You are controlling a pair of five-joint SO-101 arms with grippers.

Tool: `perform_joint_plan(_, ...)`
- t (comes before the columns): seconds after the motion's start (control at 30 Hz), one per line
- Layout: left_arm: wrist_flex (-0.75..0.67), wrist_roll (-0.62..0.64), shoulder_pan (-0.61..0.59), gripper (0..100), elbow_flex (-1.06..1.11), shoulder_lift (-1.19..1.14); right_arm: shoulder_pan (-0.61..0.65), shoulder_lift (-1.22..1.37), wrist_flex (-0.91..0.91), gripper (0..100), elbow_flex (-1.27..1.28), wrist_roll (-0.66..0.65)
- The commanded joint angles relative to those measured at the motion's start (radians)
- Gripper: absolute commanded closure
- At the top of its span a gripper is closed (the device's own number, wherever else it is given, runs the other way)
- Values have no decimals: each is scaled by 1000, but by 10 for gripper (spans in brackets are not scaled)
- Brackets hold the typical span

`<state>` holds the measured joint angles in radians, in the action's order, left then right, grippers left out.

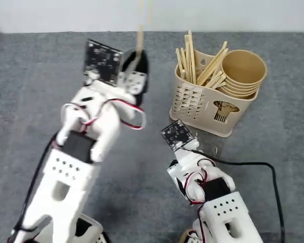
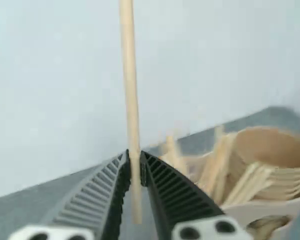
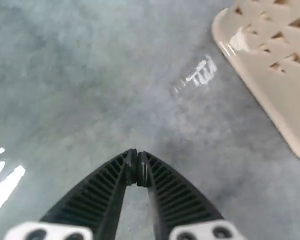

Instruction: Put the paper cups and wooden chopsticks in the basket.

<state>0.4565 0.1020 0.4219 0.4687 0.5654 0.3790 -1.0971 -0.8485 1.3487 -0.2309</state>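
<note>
**One chopstick upright, short of the basket**

We pinch one chopstick (image 2: 129, 75) upright in the left gripper (image 2: 135, 167) near the table's (image 1: 30, 76) far edge, likely so it can drop end-first into the basket (image 1: 200, 104) beside it; paper cups (image 1: 243, 71) and other chopsticks (image 1: 192, 58) already stand inside; the right gripper (image 3: 136, 167) hangs closed, empty, by the basket's near side.

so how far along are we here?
Done: stacked paper cups and a bundle of chopsticks sit in the basket. In hand: left tool clamps one upright chopstick, not yet over the basket. Remaining: dropping it in. The right tool is shut, empty.
</note>
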Motion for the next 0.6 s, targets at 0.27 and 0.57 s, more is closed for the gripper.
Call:
perform_joint_plan(0.27, -393, 153, 161, 987, -58, -239, -51, -13, 45, 990, 3, -57)
perform_joint_plan(0.57, -614, 68, 158, 987, -59, -462, -51, -12, 39, 990, 5, -58)
